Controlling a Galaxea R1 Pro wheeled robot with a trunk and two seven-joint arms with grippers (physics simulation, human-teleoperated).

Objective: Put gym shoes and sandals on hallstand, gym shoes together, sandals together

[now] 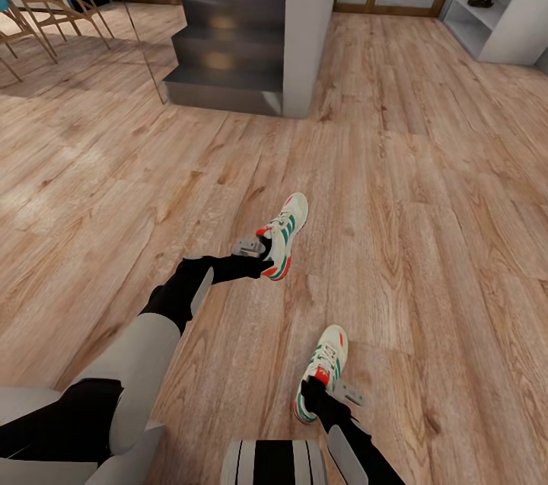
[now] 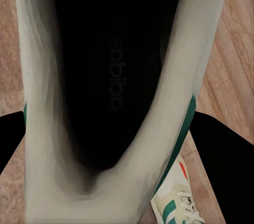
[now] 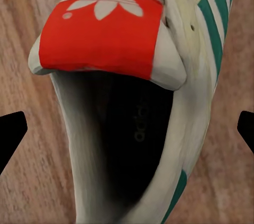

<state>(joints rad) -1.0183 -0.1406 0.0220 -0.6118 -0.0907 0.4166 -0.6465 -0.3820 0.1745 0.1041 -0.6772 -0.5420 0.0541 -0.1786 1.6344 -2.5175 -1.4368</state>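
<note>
Left gripper [image 1: 265,250] clamped the far cream sneaker's [image 1: 287,232] padded heel; right gripper [image 1: 323,391] spread wide around the near sneaker [image 1: 323,367] on grainy wood planks [image 1: 426,256].

I see one shoe [image 1: 285,235] held off the floor [image 1: 426,226] mid-scene, another shoe [image 1: 320,372] near and right of it, and the rack [image 1: 508,17] far right, stairs [image 1: 228,36] far.

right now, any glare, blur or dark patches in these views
Head view: soft glare on the dark stairs, floor unevenly lit. Left wrist view: the shoe is close and smeared, its inside nearly black. Right wrist view: red tongue sharp, shoe opening in deep shadow.
</note>
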